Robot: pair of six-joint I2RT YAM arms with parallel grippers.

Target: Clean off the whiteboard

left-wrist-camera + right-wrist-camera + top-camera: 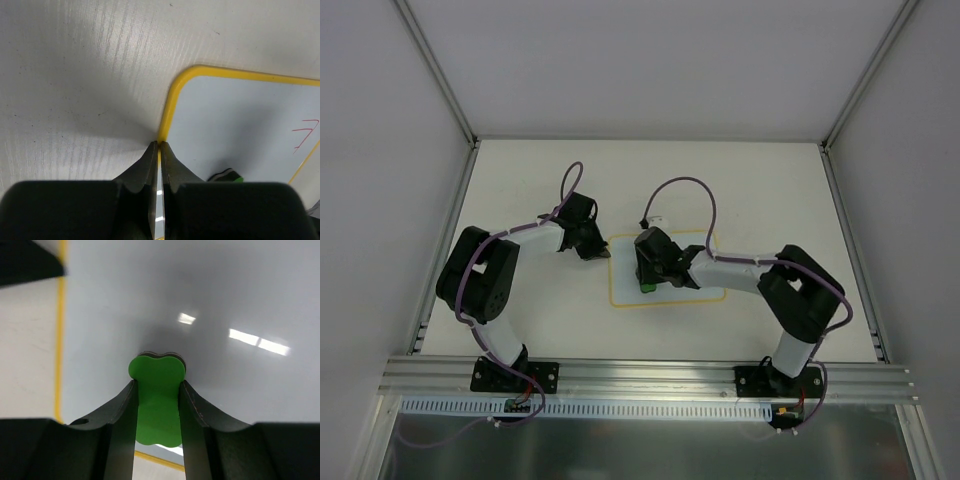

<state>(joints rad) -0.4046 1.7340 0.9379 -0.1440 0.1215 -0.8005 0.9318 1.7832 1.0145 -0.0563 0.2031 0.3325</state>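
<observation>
Mid-table, the whiteboard (225,115) is touched at its edge by the left gripper (158,147), closed; the eraser (156,371) is clamped in the right gripper (157,390) — should that hold slip, the whiteboard could be dragged.

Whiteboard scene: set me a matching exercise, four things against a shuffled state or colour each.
1 left gripper
2 right gripper
3 mark on the whiteboard
4 border of the board

A red
B shut on the green eraser
C yellow
D shut on nothing, fingers at the board's edge

Pairs: 1-D, 2-B, 3-A, 4-C
</observation>
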